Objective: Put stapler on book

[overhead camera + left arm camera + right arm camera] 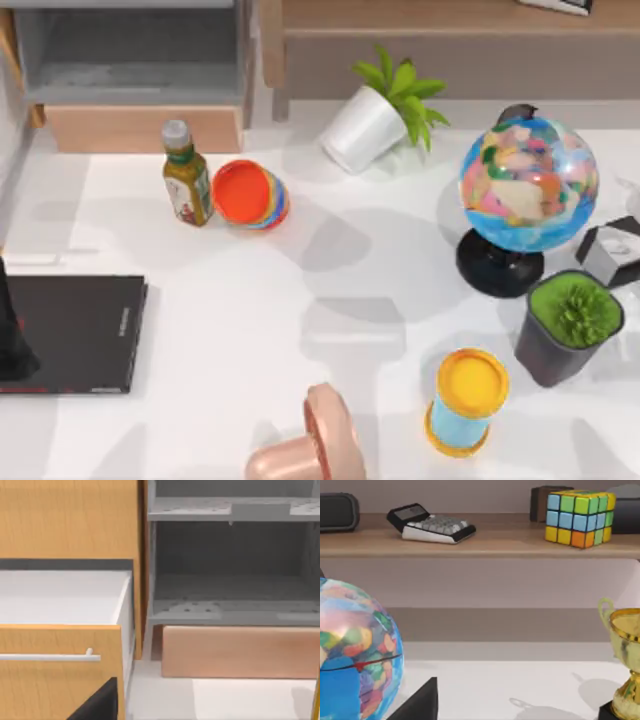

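1 book [70, 333] flat on tabletop [350, 330] under left claw [12, 345], finger state can't tell.

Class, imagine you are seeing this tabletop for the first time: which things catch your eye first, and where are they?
The multicoloured globe on its black stand dominates the table's right side, with a dark pot of green moss just in front of it. On the left edge lies the flat black book. At the back, a white plant pot has tipped over beside an orange bowl.

Table centre [380, 290] open btwn bottle [186, 178], globe [527, 185].
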